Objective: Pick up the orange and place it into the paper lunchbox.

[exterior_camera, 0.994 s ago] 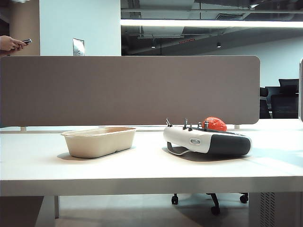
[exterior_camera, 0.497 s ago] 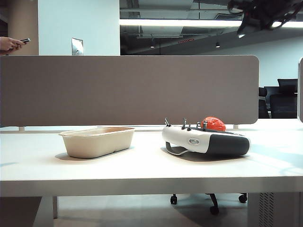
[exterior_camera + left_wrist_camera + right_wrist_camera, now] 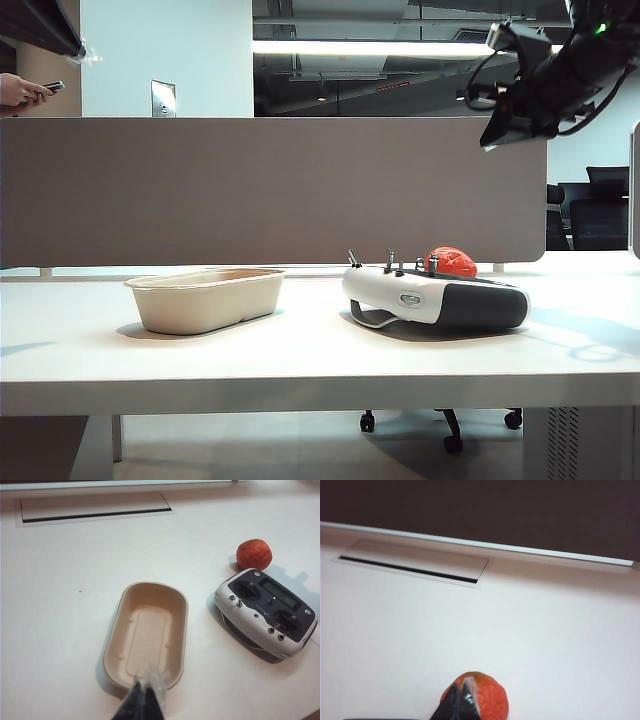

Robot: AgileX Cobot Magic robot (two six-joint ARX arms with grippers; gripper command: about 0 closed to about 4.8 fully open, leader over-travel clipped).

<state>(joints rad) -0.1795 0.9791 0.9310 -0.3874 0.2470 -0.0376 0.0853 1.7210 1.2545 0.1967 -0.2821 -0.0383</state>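
The orange [image 3: 452, 263] sits on the white table just behind a remote controller [image 3: 435, 300]. The beige paper lunchbox [image 3: 205, 297] stands empty to the left of them. In the left wrist view the lunchbox [image 3: 147, 632] lies below my left gripper [image 3: 149, 674], whose fingertips are together with nothing held; the orange [image 3: 254, 554] is off to the side. My right gripper [image 3: 465, 684] is shut and empty, hanging high over the orange [image 3: 491, 700]. The right arm [image 3: 545, 80] shows at the upper right of the exterior view.
The white-and-dark-grey remote controller [image 3: 265, 611] with joysticks stands between the orange and the table's front edge. A brown partition [image 3: 270, 190] runs along the back of the table. A cable slot [image 3: 415, 562] lies in the tabletop near it.
My right arm has come down into the exterior view at the upper right. A part of the left arm now shows at the top left corner. The orange and lunchbox have not moved.
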